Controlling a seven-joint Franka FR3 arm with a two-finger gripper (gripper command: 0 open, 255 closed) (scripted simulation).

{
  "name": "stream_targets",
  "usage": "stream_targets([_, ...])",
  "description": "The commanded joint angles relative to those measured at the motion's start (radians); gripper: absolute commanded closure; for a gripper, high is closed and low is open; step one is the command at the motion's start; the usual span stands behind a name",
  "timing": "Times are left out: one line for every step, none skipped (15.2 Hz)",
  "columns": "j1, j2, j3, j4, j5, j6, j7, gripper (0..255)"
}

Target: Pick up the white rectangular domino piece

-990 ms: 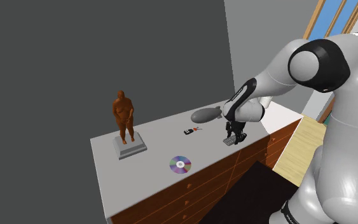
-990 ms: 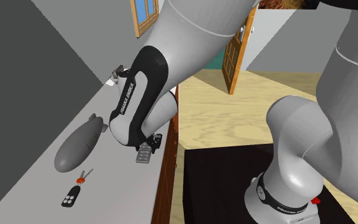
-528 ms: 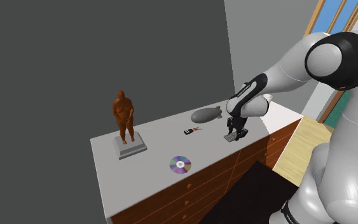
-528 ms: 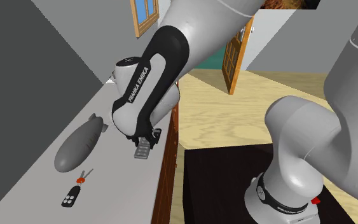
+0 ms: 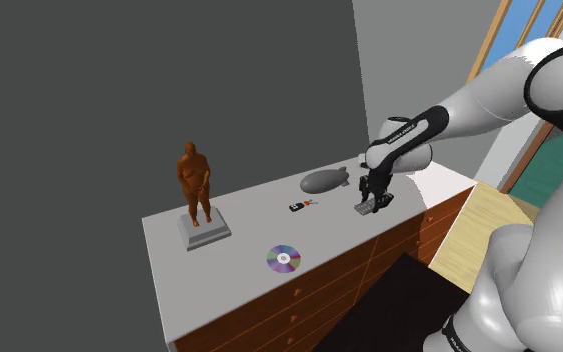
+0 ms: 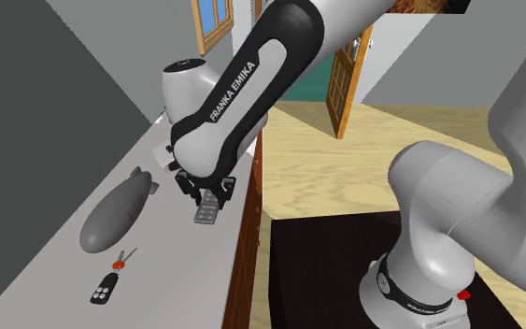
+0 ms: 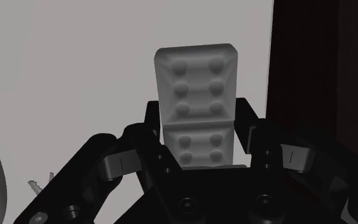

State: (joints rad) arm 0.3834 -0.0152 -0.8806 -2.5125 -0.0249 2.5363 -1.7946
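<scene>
The domino is a pale grey rectangular tile with raised dots. It sits lengthwise between the two black fingers, which press on its long sides. My gripper is shut on its near half. In the shoulder view the gripper hangs over the right part of the white dresser top, the domino in it just above the surface. In the second exterior view the domino pokes out below the gripper, close to the dresser's front edge.
A grey blimp model lies just beyond the gripper, with a black key fob beside it. A shiny disc and a brown statue stand further along. The wooden drawer fronts drop off on the near side.
The arm's elbow has swung to the shoulder view's right and risen. The gripper, with the domino in it, has shifted slightly up and away along the dresser top.
</scene>
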Motion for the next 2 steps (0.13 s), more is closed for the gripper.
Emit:
stream_targets([-0.003,-0.023,0.000,0.005,-0.031,-0.021,0.022,255])
stream_targets([-0.003,-0.023,0.000,0.005,-0.031,-0.021,0.022,255])
